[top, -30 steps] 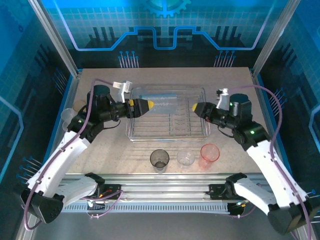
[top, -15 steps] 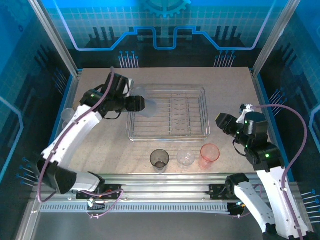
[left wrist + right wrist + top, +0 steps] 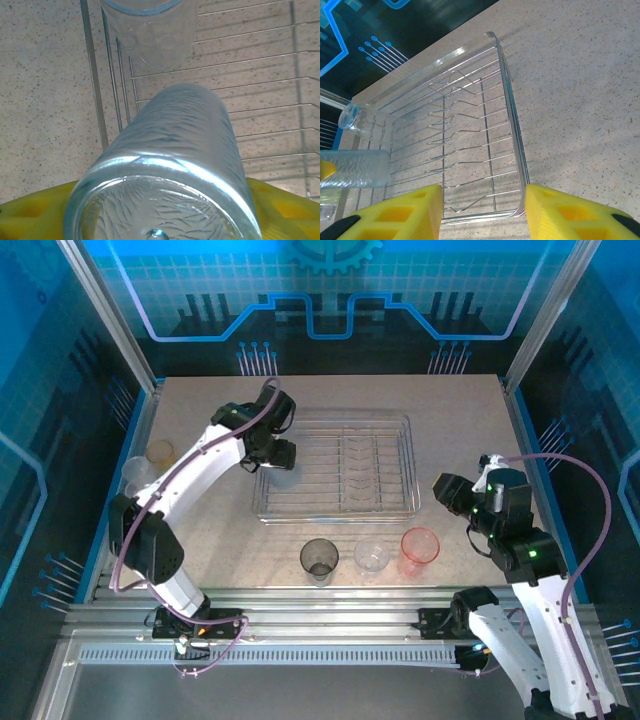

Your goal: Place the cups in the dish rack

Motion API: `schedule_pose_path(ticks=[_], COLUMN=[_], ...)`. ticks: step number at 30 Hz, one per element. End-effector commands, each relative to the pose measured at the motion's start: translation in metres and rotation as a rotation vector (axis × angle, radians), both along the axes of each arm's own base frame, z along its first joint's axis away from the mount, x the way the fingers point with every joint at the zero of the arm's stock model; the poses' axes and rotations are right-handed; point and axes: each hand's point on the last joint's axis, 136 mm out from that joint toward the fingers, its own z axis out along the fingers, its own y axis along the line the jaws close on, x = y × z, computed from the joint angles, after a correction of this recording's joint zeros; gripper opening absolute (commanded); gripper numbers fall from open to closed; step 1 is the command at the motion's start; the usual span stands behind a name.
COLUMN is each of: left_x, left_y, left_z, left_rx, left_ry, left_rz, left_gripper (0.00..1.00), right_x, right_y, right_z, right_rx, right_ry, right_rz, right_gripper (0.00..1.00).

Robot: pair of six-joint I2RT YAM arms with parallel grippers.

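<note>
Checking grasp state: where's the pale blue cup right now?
Right wrist view, lower left: the pale blue cup is upside down in the left gripper at the dish rack's left end, just in front of a clear cup in the far-left corner.

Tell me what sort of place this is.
Probably a robot lab test cell, not a kitchen: aluminium frame posts and blue circuit-print panels enclose a speckled table, where robot arms work over a dish rack and cups.
</note>
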Motion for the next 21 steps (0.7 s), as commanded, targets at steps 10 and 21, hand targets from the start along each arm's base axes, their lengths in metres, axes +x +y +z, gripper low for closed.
schedule_pose_path(ticks=[10,21], left_x=[0.027,0.038], left_y=[0.013,0.01], left_z=[-0.018,-0.029], left_rx=[0.193,0.223], left_ry=[0.008,0.022], left_rz=[-0.042,-0.063], left_gripper=[0.25,0.35], right_x=[-0.01,-0.013], right_y=[-0.011,-0.014], right_z=[0.001,0.003], right_rx=[-0.041,-0.051], right_ry=[-0.013,-0.014], right_rz=[-0.024,-0.036], right_gripper=[0.49,0.5])
